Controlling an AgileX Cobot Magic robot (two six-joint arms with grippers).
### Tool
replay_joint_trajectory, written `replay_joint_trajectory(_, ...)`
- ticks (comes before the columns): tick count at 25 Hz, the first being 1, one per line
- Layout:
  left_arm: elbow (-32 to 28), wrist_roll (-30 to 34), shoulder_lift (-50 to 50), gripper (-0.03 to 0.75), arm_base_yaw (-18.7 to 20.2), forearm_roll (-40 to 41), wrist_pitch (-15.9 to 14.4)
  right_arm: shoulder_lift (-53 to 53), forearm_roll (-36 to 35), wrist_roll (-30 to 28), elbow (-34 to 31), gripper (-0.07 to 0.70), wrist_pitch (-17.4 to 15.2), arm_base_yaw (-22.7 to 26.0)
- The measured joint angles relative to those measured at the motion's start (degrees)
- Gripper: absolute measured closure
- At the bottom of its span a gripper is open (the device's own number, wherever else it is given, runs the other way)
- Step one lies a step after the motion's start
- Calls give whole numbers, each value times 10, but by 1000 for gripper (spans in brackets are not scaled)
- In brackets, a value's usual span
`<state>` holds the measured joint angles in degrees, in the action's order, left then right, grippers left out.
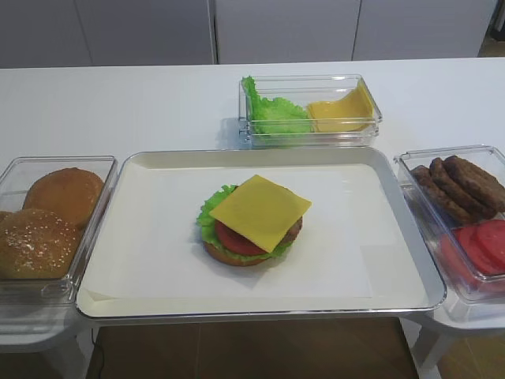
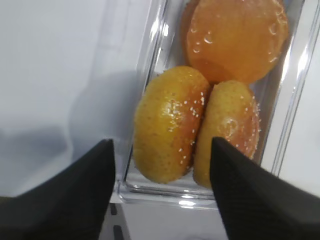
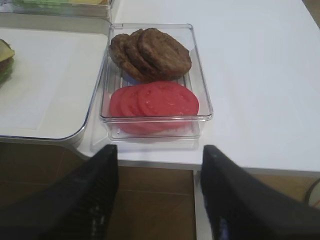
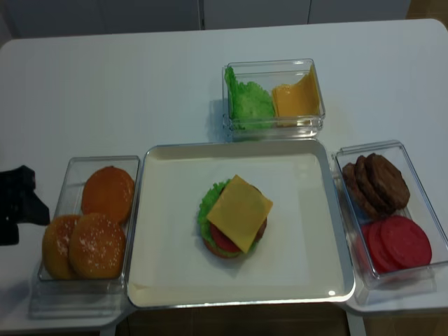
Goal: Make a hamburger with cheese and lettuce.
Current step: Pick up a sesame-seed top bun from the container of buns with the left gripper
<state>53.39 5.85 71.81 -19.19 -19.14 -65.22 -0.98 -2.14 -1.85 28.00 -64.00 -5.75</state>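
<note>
The hamburger [image 1: 251, 225] sits open in the middle of the metal tray [image 1: 142, 300]: tan bun base, ruffled lettuce [image 1: 210, 212], red tomato slice [image 1: 237, 239], brown patty, and the yellow square cheese [image 1: 259, 212] on top. No sesame top is on it. My left gripper [image 2: 161, 142] is open and empty, hovering over the near end of the bun bin, above two sesame buns [image 2: 170, 125]. My right gripper [image 3: 159, 148] is open and empty at the table's front edge, short of the bin of tomato slices [image 3: 160, 101] and patties [image 3: 155, 52].
The clear bun bin [image 1: 102, 170] stands left of the tray with two sesame tops and a plain bun [image 1: 65, 194]. A back bin [image 1: 312, 106] holds loose lettuce and spare cheese. The patty and tomato bin [image 1: 410, 162] stands right of the tray.
</note>
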Motion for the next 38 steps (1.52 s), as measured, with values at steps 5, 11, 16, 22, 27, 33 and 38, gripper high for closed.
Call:
replay_joint_trajectory(5, 0, 57, 6, 282, 0, 4, 9, 0, 0, 0, 0, 229, 0, 0)
replay_joint_trajectory(11, 1, 72, 42, 289, 0, -17, 6, 0, 0, 0, 0, 229, 0, 0)
replay_joint_trajectory(16, 1, 87, 60, 289, 0, -19, 1, 0, 0, 1, 0, 229, 0, 0)
replay_joint_trajectory(22, 1, 95, 78, 289, 0, -20, -2, 0, 0, 1, 0, 229, 0, 0)
replay_joint_trajectory(27, 1, 111, 84, 289, 0, -22, 0, 0, 0, 1, 0, 229, 0, 0)
replay_joint_trajectory(33, 2, 125, 87, 291, 0, -30, 5, 0, 0, 1, 0, 229, 0, 0)
replay_joint_trajectory(38, 3, 141, 108, 291, 0, -57, 1, 0, 0, 1, 0, 229, 0, 0)
